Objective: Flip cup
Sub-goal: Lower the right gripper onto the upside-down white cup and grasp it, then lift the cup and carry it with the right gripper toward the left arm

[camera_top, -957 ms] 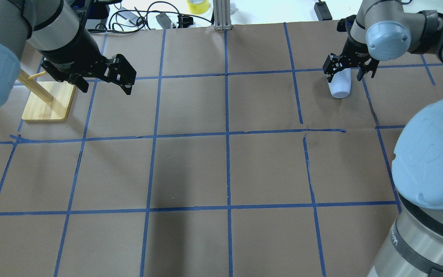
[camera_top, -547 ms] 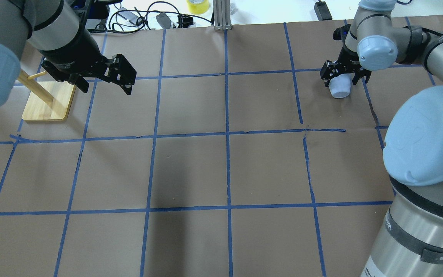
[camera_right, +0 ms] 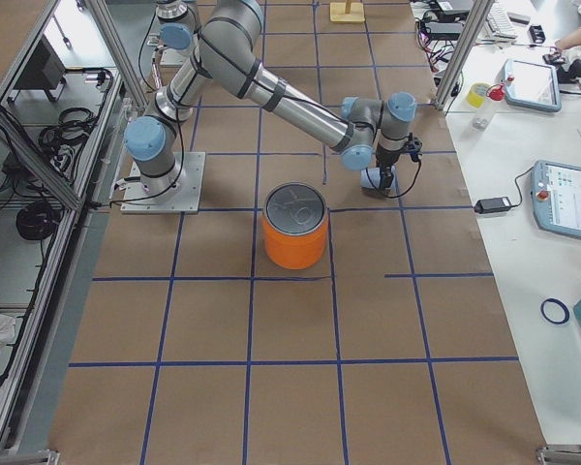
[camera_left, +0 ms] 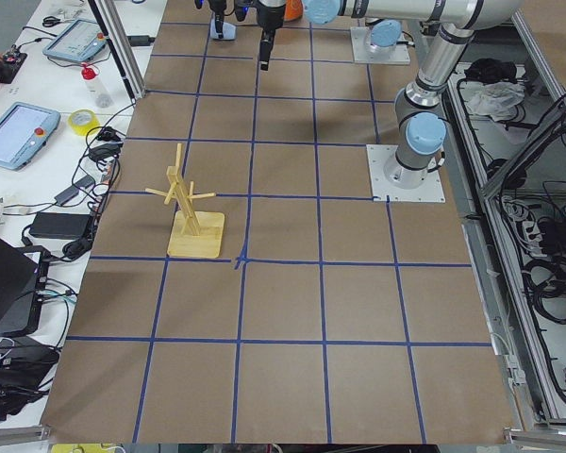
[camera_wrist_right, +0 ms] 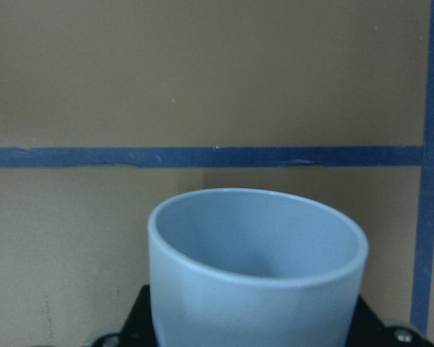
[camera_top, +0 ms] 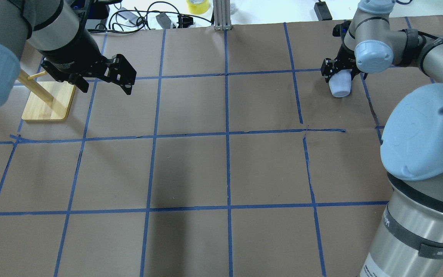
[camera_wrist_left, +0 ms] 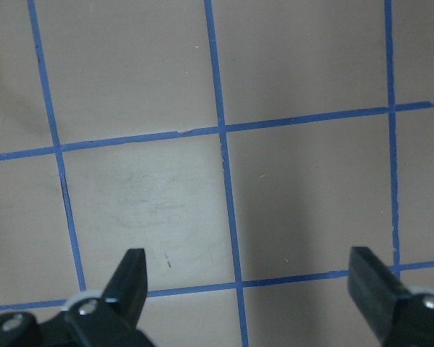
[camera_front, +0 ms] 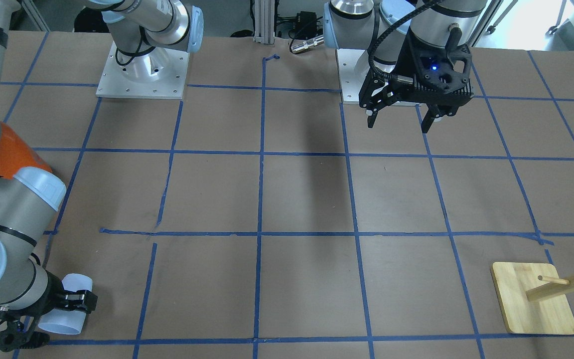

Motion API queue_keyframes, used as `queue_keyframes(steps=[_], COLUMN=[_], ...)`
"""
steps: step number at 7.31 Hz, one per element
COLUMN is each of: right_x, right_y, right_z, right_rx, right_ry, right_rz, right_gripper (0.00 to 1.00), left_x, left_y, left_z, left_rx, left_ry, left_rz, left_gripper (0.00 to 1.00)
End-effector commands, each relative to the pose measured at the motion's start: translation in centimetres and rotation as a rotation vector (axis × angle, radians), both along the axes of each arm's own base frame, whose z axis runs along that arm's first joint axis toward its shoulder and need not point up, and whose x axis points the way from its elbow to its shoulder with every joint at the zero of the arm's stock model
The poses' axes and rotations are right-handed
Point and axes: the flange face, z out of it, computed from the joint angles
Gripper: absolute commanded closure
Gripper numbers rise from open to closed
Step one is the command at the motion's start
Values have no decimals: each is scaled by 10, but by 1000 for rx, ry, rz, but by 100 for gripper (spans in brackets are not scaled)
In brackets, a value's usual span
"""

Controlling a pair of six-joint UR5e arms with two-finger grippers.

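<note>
We see the cup (camera_top: 340,88) tipped on its side at the far right of the table (camera_top: 225,169), between the open fingers of the right claw (camera_top: 338,77). The left claw (camera_top: 127,75) hangs spread wide and released, holding nothing, near a wooden rack (camera_top: 48,102).

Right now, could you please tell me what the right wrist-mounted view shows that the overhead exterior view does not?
Only the right wrist-mounted view shows the cup's open mouth and hollow inside. Only the overhead exterior view shows the open left gripper, the wooden stand, and the right gripper open around the cup. Both show the cup and the blue tape lines.
</note>
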Motion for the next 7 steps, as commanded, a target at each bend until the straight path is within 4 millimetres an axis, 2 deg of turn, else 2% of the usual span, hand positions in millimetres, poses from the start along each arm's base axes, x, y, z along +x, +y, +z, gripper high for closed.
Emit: queue_keyframes(steps=[1,2,3,4,5,6,7], right_x=[2,13,51,110,167,234,282], right_y=[-2,1,16,37,59,79,96], right_z=[12,37,84,122,149,152,152], right_rx=[-19,-44,-60,-54,-64,-66,-86], right_ry=[1,6,5,-11,-12,-7,-19], right_rz=[5,22,127,225,378,533,599], right_gripper=[100,100,100,100,100,100,100], left_x=[0,0,0,0,0,0,0], left_y=[0,0,0,0,0,0,0], left_z=[0,0,0,0,0,0,0], left_rx=[0,0,0,0,0,0,0], left_ry=[0,0,-1,0,0,0,0], left_rz=[0,-2,0,0,0,0,0], left_gripper=[0,0,0,0,0,0,0])
